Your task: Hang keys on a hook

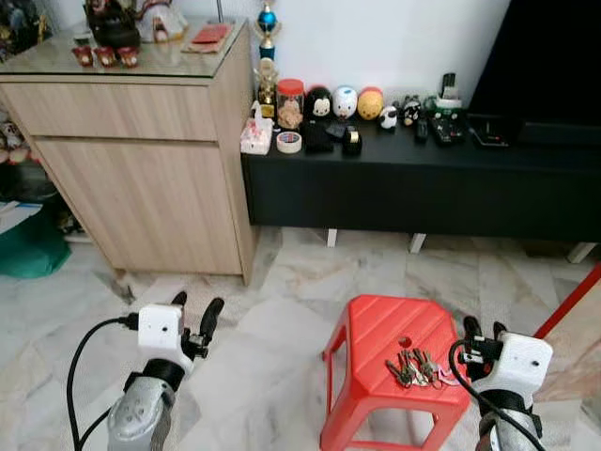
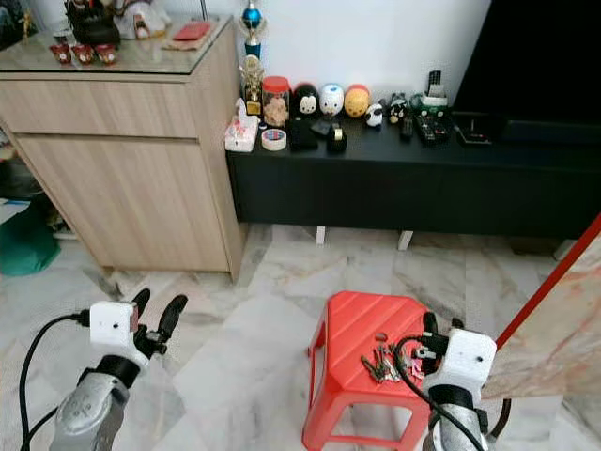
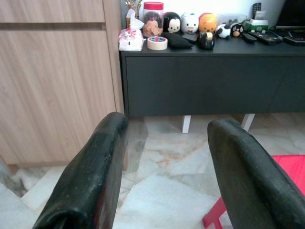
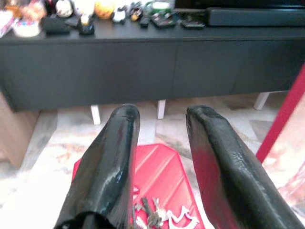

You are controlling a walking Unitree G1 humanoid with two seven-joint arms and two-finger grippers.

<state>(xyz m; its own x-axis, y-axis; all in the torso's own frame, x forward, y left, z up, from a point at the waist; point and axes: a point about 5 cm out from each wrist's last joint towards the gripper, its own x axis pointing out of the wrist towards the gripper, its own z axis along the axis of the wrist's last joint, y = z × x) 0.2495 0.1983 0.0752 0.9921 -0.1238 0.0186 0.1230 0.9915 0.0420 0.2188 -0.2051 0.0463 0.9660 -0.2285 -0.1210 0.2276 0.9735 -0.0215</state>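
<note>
A bunch of keys [image 1: 418, 368] lies on the front part of a red plastic stool [image 1: 376, 324], which stands on the marble floor. My right gripper [image 1: 484, 327] hovers open just to the right of the keys, well above the stool's top, and holds nothing. In the right wrist view the keys [image 4: 155, 214] lie below and between the open fingers [image 4: 119, 143]. My left gripper [image 1: 195, 308] is open and empty over the floor, well to the left of the stool. Its view looks between the fingers [image 3: 100, 157] toward the cabinets.
A wooden cabinet [image 1: 141, 160] stands at the back left. Beside it, a low black console [image 1: 423, 188] carries toys, a tape roll [image 1: 289, 142] and remotes. A red-edged board [image 1: 573, 310] leans at the right. A green bag [image 1: 28, 249] sits at the far left.
</note>
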